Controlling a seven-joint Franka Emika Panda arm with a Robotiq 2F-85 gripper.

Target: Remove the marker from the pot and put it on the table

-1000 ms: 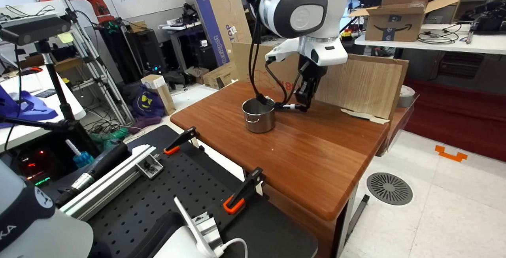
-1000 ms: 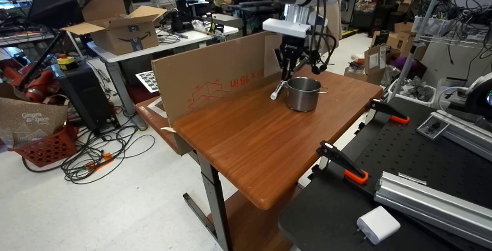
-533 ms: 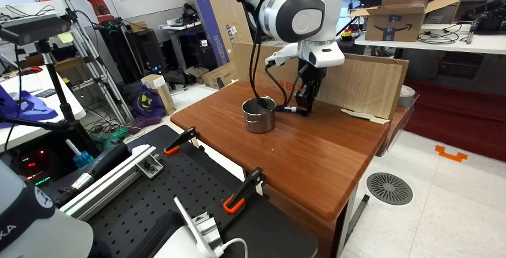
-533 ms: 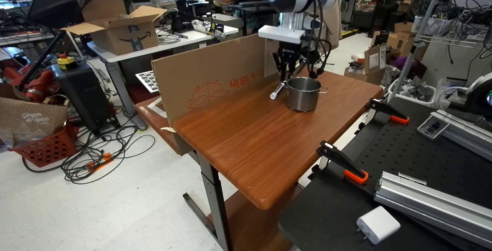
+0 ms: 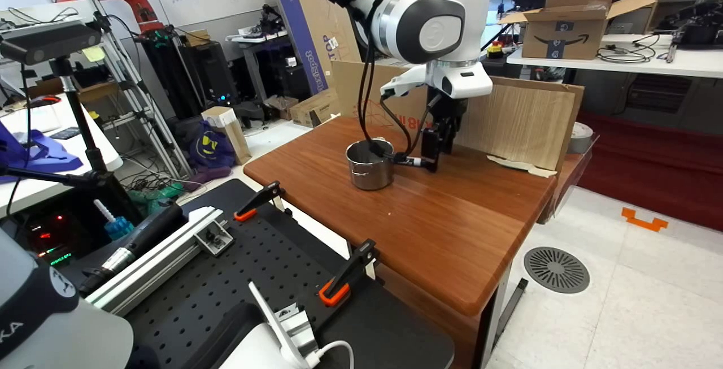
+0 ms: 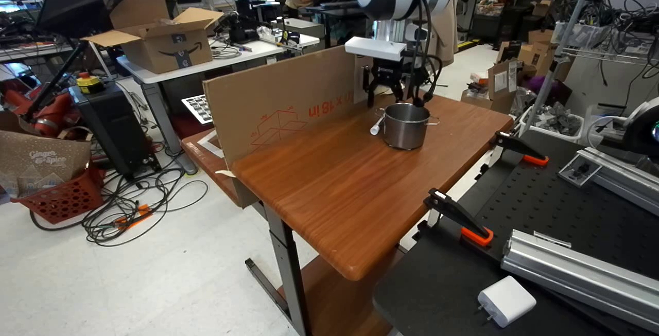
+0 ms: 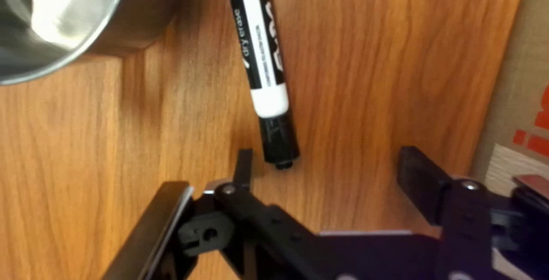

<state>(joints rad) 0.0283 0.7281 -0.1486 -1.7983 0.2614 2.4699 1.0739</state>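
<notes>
Table (image 6: 319,187), wooden and reddish-brown, marker (image 7: 261,52) beside pot (image 6: 405,129), cardboard panel (image 6: 288,94), pale floor (image 6: 144,279)

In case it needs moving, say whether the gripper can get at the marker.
Probably yes: the gripper is open by the black end of the marker, nothing visible between them; the pot stands to one side.

In an exterior view, the gripper (image 5: 439,159) is low over the table (image 5: 418,233). The marker (image 5: 417,161) is by it, nearer than the pot (image 5: 370,174).
</notes>
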